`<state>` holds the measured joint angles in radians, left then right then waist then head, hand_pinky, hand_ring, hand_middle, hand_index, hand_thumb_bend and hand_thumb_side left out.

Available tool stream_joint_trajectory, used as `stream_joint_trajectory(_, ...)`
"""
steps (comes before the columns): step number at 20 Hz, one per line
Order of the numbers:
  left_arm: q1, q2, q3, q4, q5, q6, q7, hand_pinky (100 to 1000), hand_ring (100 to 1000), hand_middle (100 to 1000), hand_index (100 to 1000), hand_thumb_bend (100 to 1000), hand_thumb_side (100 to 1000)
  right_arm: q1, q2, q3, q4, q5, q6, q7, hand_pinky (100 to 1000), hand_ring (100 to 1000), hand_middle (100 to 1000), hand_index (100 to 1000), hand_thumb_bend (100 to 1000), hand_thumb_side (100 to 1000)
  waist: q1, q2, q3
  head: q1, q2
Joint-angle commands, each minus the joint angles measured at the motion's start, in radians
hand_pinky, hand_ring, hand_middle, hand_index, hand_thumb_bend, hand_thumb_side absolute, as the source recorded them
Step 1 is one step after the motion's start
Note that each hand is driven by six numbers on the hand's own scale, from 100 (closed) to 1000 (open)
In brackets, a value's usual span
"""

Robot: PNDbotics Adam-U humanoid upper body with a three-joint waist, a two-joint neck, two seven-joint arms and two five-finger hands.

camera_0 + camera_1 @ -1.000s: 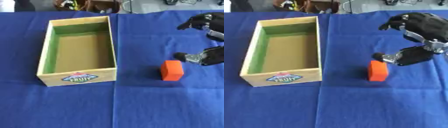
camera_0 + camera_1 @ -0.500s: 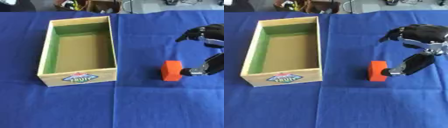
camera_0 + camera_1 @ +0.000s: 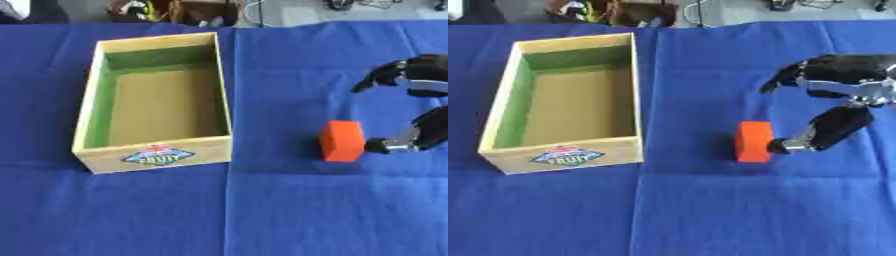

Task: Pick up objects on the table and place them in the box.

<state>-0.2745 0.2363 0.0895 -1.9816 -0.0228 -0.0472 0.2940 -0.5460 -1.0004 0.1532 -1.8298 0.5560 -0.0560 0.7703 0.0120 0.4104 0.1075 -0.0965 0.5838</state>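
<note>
Block: orange block (image 3: 753, 141), matte cuboid, on blue cloth (image 3: 710, 210).
Box: open wooden box (image 3: 502, 114), green-lined.
Right hand (image 3: 833, 100): fingers spread, thumb tip near block.

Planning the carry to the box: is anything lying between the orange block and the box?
Nothing visible does. Only bare blue tablecloth lies between the orange block and the wooden box to its left. The box's near side wall would have to be cleared. The right robot hand is at the block's right side.
</note>
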Motion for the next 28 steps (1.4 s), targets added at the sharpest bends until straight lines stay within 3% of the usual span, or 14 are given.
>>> stream_joint_trajectory(1,-0.012,0.016,-0.003,-0.018,0.003,0.0,-0.004,638,696,724,790,100,982,-0.019,-0.047,0.008,0.01,0.002,0.012,-0.002,886,884,823,958,486,728,0.0,-0.016,0.003,-0.005,-0.013)
stream_joint_trajectory(6,-0.011,0.014,-0.004,-0.018,0.005,0.0,-0.006,638,696,724,790,100,982,-0.032,-0.044,0.041,0.022,0.002,0.016,0.015,884,881,814,955,516,698,-0.002,-0.011,0.006,-0.008,-0.016)
stream_joint_trajectory(15,-0.014,0.008,-0.007,-0.018,0.009,0.0,-0.009,638,697,725,790,100,983,-0.055,-0.006,0.092,0.069,0.056,0.008,0.032,876,870,796,928,494,718,-0.001,-0.001,0.013,-0.015,-0.02)
stream_joint_trajectory(28,-0.016,0.005,-0.011,-0.018,0.011,0.0,-0.015,638,699,726,790,100,985,-0.067,0.012,0.134,0.095,0.139,-0.007,0.01,845,824,647,810,440,706,-0.002,0.005,0.017,-0.02,-0.023)
